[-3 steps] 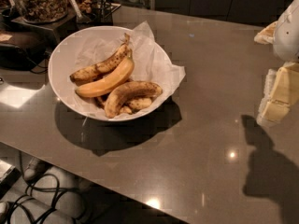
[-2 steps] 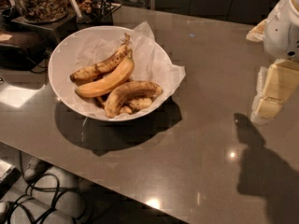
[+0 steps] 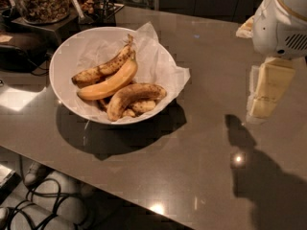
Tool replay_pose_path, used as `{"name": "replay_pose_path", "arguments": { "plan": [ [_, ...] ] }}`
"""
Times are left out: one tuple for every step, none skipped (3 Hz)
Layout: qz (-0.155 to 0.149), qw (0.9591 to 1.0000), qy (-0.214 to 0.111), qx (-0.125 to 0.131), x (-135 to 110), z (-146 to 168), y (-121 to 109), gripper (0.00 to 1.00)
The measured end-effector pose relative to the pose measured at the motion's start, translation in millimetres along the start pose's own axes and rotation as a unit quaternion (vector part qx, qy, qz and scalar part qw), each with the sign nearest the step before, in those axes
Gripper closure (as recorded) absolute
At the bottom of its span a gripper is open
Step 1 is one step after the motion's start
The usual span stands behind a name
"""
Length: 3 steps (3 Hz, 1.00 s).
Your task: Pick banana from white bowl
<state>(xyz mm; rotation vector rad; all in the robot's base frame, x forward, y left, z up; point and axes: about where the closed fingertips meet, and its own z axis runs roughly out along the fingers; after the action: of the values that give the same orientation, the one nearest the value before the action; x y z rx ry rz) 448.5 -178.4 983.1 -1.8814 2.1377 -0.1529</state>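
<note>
The white bowl point(image 3: 60, 56), lined with crumpled white paper, stands on the grey table at the left. It holds at least four bananas. The banana point(image 3: 133, 97), thick, curved and mostly dark brown, lies at the front of the bowl. A smooth yellow-orange banana point(image 3: 111, 82) lies behind it, and a slim speckled one point(image 3: 102, 68) lies behind that. My gripper point(image 3: 265, 96) hangs below the white arm housing point(image 3: 283, 20) at the far right, above the table and well to the right of the bowl. It holds nothing that I can see.
A jar of nuts point(image 3: 41, 1) and dark utensils point(image 3: 93, 4) stand behind the bowl at the back left, with a black device point(image 3: 19, 51) beside them. Cables point(image 3: 38, 205) lie on the floor beyond the table's front edge. The arm's shadow point(image 3: 259, 171) falls on the tabletop at the right.
The arm and gripper have moved left, further into view and towards the bowl. The bowl and bananas have not moved.
</note>
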Motion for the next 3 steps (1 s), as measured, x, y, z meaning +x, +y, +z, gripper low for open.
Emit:
{"name": "replay_pose_path", "arguments": {
  "plan": [
    [-0.009, 0.9999, -0.006, 0.004, -2.9, 0.0, -0.2, 0.00],
    [-0.071, 0.9974, -0.011, 0.006, -41.0, 4.0, 11.5, 0.00],
    [-0.126, 0.9920, 0.002, 0.005, -73.7, 14.6, 19.6, 0.00]
  ]
}}
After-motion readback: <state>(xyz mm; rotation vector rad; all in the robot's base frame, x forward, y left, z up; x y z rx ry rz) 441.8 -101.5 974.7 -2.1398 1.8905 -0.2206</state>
